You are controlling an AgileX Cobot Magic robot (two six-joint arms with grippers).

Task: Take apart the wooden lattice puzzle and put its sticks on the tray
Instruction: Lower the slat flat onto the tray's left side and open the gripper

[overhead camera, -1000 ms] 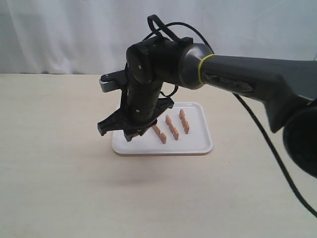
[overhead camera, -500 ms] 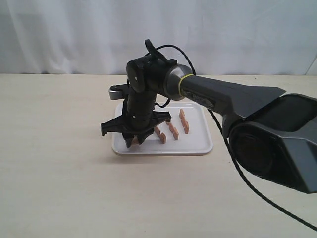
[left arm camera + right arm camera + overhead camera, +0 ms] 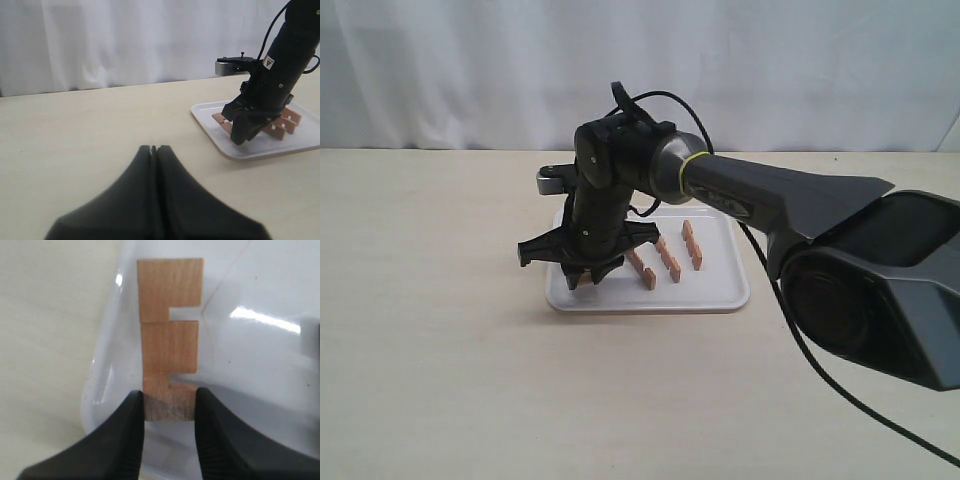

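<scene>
Three reddish-brown notched sticks [image 3: 668, 262] lie side by side on the white tray [image 3: 720, 285]. My right gripper [image 3: 582, 278] hangs low over the tray's left end. In the right wrist view its jaws press on both sides of a fourth stick [image 3: 170, 340], which lies along the tray [image 3: 250, 365] close to the rim. The right gripper [image 3: 169, 407] is shut on that stick's near end. No assembled lattice puzzle is in view. My left gripper [image 3: 154, 148] is shut and empty above bare table, well left of the tray [image 3: 260, 150].
A light wooden table [image 3: 440, 350] carries the tray, with a white curtain [image 3: 470, 70] behind it. The right arm [image 3: 770, 190] reaches in from the right across the tray.
The right gripper has come down with the stick to the tray's left end. The three other sticks have not moved.
</scene>
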